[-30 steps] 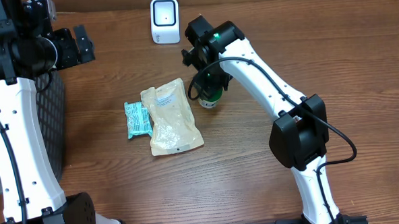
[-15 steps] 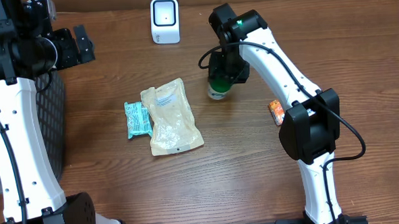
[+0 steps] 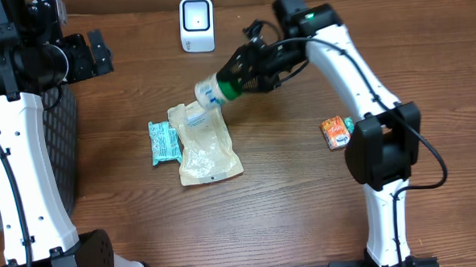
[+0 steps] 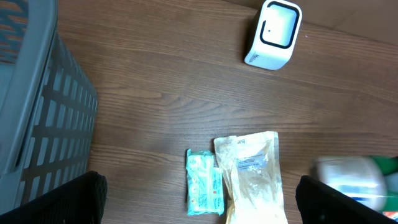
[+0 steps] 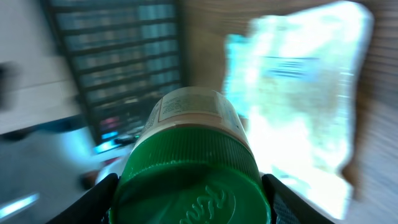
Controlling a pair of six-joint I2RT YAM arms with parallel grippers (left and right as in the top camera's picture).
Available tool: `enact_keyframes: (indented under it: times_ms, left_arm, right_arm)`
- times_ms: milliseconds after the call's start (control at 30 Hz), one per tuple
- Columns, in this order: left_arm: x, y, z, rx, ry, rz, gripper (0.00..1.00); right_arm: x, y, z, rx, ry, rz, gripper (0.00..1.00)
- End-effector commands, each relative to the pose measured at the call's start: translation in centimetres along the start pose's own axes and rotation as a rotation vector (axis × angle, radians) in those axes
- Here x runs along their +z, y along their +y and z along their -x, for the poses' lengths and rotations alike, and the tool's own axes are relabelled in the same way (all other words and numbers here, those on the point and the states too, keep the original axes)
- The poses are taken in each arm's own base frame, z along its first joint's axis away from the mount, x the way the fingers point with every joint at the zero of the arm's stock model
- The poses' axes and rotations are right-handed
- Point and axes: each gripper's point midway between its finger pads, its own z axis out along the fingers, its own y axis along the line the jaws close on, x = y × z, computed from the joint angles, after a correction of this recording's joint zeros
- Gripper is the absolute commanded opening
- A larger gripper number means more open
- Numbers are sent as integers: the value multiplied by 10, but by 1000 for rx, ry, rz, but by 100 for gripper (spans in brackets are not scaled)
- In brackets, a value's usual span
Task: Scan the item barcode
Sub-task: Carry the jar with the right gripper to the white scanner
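The right arm and left arm are smooth white shells linked by bulky black joints. A small green light glows on the right wrist, and a looping black cable trails lower down. The left gripper has matte black jaws.

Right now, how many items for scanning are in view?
5: green-capped bottle held in the right pincer; beige pouch mid-table; teal packet beside it; orange packet and a second teal packet by the right arm. More may be hidden.
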Motion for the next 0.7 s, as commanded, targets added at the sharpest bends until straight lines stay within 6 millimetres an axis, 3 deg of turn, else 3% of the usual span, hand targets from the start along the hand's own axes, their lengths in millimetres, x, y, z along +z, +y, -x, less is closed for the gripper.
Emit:
enact_keyframes:
  times_ms: [0, 233, 500, 667]
  left_arm:
    - [1, -3, -1, 28, 2, -5, 99]
    - [1, -3, -1, 28, 2, -5, 100]
    - [1, -3, -1, 28, 2, -5, 100]
    - [1, -3, -1, 28, 2, -5, 100]
  right_arm:
    - [-47, 81, -22, -160, -10, 271, 20]
    - [-82, 102, -31, -226, -87, 262, 21]
    - [-84, 99, -30, -242, -133, 162, 20]
    - [-78, 81, -22, -236, -168, 42, 18]
